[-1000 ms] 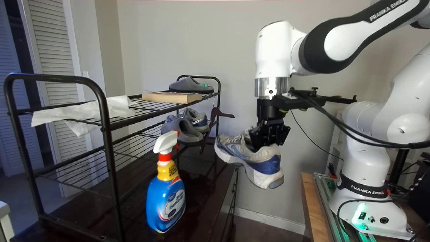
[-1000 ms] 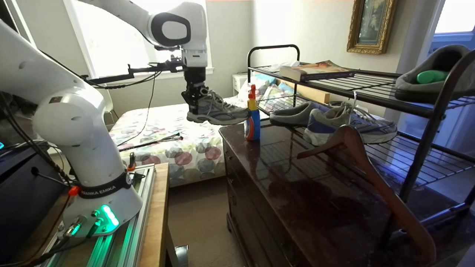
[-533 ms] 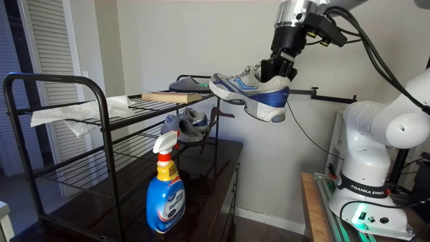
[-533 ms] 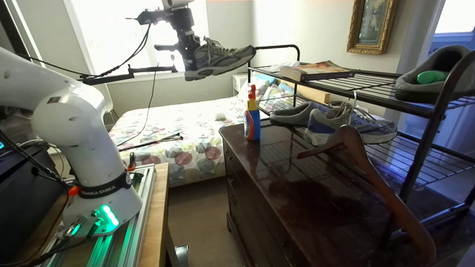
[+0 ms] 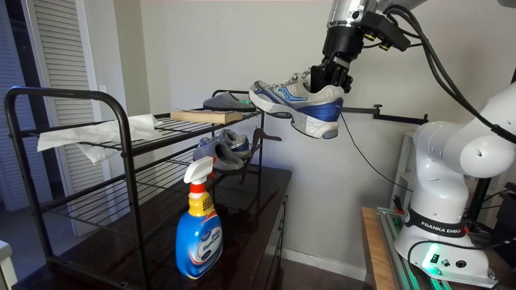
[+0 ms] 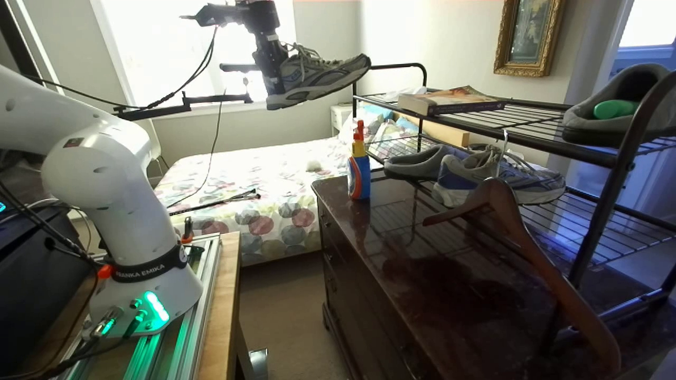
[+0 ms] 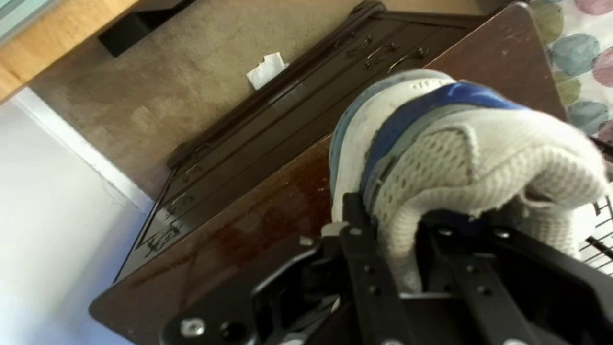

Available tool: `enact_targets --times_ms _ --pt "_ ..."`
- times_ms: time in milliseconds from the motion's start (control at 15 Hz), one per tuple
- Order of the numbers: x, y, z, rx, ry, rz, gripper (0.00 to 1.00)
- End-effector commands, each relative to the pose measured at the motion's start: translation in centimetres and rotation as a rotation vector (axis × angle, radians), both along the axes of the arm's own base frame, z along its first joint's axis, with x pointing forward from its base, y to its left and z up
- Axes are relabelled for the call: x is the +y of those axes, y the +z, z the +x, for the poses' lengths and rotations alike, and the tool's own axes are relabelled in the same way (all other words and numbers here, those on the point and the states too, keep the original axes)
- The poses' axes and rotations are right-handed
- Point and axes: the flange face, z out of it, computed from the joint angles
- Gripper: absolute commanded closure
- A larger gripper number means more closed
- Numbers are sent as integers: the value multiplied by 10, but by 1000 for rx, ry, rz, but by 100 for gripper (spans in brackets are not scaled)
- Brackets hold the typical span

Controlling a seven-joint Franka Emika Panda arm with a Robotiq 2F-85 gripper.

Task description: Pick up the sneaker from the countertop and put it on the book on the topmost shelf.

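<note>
Your shoe (image 5: 300, 102) hangs in the air beside the rack (image 5: 132, 201), toe tipped up, heel low, and looks roughly level with the top shelf (image 5: 173, 139). Your gripper (image 7: 398, 208) is pinched on its padded collar near the heel, one finger inside and one outside. That hold sits at one end, so a quick move could let the unsupported front swing or work the fabric loose.

Bring it across at this height and the low heel may catch the shelf edge. The book (image 5: 205, 117) lies flat on the wires; a dragging sole could shove it along. Let go while the shoe is tilted and it may tumble off. Drift sideways and you could nudge the slipper (image 5: 229, 102) farther along the shelf; a drop might hit the spray bottle (image 5: 199, 237) on the dresser top (image 6: 391, 248).

You can't see the inner fingertip inside the shoe, so how deep the bite goes is unclear. In both exterior views the toe covers part of a rack hoop, which makes the gap hard to judge. You can't make out the book in the wrist view. The arm (image 5: 439, 193) runs off the top of an exterior view.
</note>
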Motion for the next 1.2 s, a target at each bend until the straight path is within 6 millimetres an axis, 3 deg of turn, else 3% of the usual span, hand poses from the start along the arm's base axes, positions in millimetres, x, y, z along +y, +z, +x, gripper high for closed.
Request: enact_targets --times_ms 0,267,400,667,1133 --pt "-46 65 16 -73 16 -181 97" --pt "-93 132 44 -127 146 -199 97" --pt "-102 150 62 -103 242 -163 97" --pt "-109 161 106 3 358 -149 97" --pt "-124 166 183 119 340 -138 97"
